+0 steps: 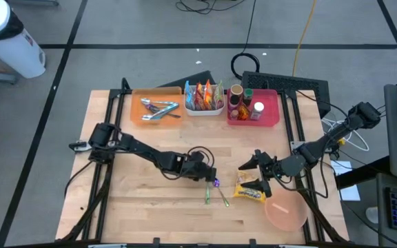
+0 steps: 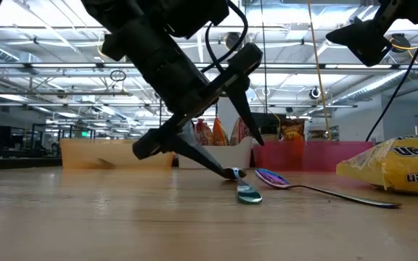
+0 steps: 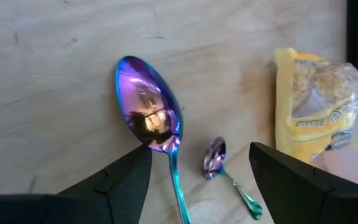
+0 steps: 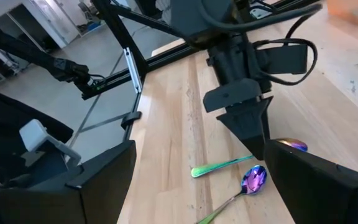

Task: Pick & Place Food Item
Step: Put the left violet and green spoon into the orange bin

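Observation:
A yellow food packet (image 1: 249, 191) lies flat on the wooden table, also showing in the left wrist view (image 3: 312, 106) and the low view (image 2: 401, 165). A large iridescent spoon (image 3: 149, 121) and a smaller one (image 3: 215, 159) lie on the table left of it. My left gripper (image 3: 197, 155) is open and low over the table (image 1: 211, 177), its fingers on either side of the large spoon's neck. I cannot tell whether they touch it. My right gripper (image 1: 255, 178) is open, raised above the table by the packet's left end.
At the far edge stand an orange tray (image 1: 138, 103) with utensils, a white basket (image 1: 204, 110) of snack packets and a pink bin (image 1: 271, 117) with bottles. A pink plate (image 1: 286, 215) lies near the front edge, right of the packet.

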Action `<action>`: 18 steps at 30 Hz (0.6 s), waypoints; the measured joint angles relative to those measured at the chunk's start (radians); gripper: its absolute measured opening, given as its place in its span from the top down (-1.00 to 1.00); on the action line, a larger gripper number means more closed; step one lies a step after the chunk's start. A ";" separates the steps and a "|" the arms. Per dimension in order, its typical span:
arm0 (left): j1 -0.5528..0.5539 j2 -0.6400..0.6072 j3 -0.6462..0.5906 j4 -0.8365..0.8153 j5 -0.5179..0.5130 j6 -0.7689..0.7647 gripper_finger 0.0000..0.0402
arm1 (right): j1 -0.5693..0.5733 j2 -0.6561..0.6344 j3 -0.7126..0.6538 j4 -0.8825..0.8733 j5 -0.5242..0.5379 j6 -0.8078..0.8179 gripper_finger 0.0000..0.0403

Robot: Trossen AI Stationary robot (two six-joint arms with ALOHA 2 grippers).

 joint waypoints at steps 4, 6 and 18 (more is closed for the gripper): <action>0.016 0.011 0.000 -0.004 0.038 -0.011 -0.36 | 0.000 0.000 0.000 -0.009 0.000 -0.009 -0.71; 0.021 0.013 0.000 -0.004 0.067 -0.019 -0.36 | 0.000 0.000 0.000 -0.013 0.000 -0.010 -0.71; 0.024 0.040 0.002 0.010 0.091 -0.077 -0.35 | 0.000 0.000 0.000 -0.030 0.000 -0.020 -0.71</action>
